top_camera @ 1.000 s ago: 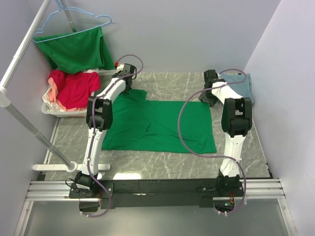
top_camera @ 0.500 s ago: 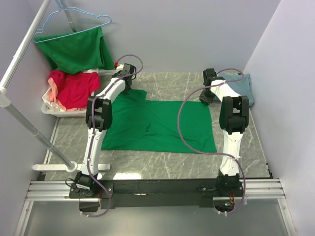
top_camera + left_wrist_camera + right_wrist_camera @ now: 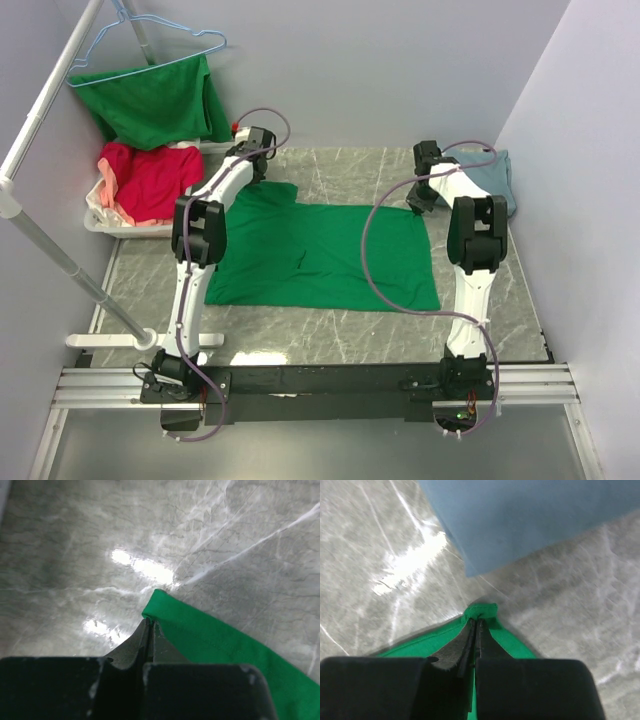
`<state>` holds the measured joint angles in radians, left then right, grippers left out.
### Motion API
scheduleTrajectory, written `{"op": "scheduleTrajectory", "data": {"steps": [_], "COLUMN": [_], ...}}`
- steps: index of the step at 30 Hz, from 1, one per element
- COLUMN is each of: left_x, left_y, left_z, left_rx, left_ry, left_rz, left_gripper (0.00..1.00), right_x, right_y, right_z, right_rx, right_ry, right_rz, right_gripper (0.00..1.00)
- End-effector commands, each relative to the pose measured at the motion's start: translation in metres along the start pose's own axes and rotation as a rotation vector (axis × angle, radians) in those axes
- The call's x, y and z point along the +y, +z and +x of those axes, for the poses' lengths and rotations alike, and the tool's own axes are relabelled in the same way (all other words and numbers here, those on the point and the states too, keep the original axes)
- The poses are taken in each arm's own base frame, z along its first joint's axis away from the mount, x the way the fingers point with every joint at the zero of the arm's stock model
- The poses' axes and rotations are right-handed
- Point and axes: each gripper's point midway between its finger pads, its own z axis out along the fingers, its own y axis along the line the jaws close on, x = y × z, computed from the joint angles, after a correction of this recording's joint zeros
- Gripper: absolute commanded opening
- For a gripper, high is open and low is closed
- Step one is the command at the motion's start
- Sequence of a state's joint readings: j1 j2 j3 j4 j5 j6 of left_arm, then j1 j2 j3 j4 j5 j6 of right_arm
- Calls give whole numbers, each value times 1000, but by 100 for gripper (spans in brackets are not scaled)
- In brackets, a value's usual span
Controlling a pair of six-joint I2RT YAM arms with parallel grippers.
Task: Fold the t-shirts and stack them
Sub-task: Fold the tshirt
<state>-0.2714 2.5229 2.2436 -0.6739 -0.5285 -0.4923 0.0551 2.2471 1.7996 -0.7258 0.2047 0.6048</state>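
Note:
A bright green t-shirt [image 3: 320, 255] lies spread flat in the middle of the marble table. My left gripper [image 3: 264, 178] is at its far left corner, shut on the hem [image 3: 150, 621]; the green cloth [image 3: 225, 645] runs off to the right. My right gripper [image 3: 415, 206] is at the far right corner, shut on a bunched tip of green fabric [image 3: 482, 611]. A folded dusty blue-grey t-shirt [image 3: 495, 175] lies just beyond it, filling the top of the right wrist view [image 3: 520, 515]. At far left, a red t-shirt [image 3: 150, 180] lies on a pink one [image 3: 105, 200].
A white basket [image 3: 100, 222] at the far left holds the red and pink shirts. Another green tee [image 3: 155, 100] hangs on a blue hanger [image 3: 150, 45] from the slanted white rail [image 3: 60, 255]. Walls close in behind and on the right.
My right gripper has closed onto the green shirt's far right corner. The left gripper stayed shut on its corner and its wrist shifted slightly.

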Motion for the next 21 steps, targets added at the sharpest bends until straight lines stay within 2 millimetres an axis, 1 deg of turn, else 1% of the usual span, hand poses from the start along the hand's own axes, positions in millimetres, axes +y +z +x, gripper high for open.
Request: {"op": "scheduleTrajectory", "data": {"steps": [1, 2, 3, 5, 9, 13, 16, 17, 18, 19, 20, 21], "left_x": [12, 14, 16, 18, 24, 28, 33, 35, 37, 39, 42, 44], "left_y": [-46, -53, -54, -62, -70, -78, -86, -91, -94, -97, -104, -107], "left_z": [-60, -66, -65, -72, -76, -79, -83, -84, -85, -85, -87, -87], "left_rx": [-134, -147, -148, -165, -173, -181, -186, -187, -189, -189, -194, -195], "left_ry": [-73, -82, -83, -92, -97, -100, -106, -109, -114, -114, -117, -119], "left_rz": [19, 22, 20, 24, 12, 11, 5, 2, -2, -4, -5, -6], "left_gripper": [1, 1, 1, 1, 1, 1, 1, 1, 1, 1, 1, 1], "right_x": [-12, -13, -15, -18, -20, -23, -25, -28, -27, -27, -30, -31], "right_y": [-42, -45, -51, -56, -70, -80, -87, -85, -91, -91, -89, -93], "right_z": [-30, -31, -33, -37, -39, -40, -38, -33, -34, -32, -26, -25], "right_rx": [-110, -115, -126, -141, -163, -174, -178, -168, -177, -175, -162, -166], "right_ry": [41, 42, 48, 53, 64, 64, 63, 60, 60, 62, 58, 60], "right_rz": [-3, -3, -8, -10, -28, -39, -49, -44, -55, -61, -56, -63], "right_gripper": [0, 0, 0, 0, 0, 0, 0, 0, 0, 0, 0, 0]}}
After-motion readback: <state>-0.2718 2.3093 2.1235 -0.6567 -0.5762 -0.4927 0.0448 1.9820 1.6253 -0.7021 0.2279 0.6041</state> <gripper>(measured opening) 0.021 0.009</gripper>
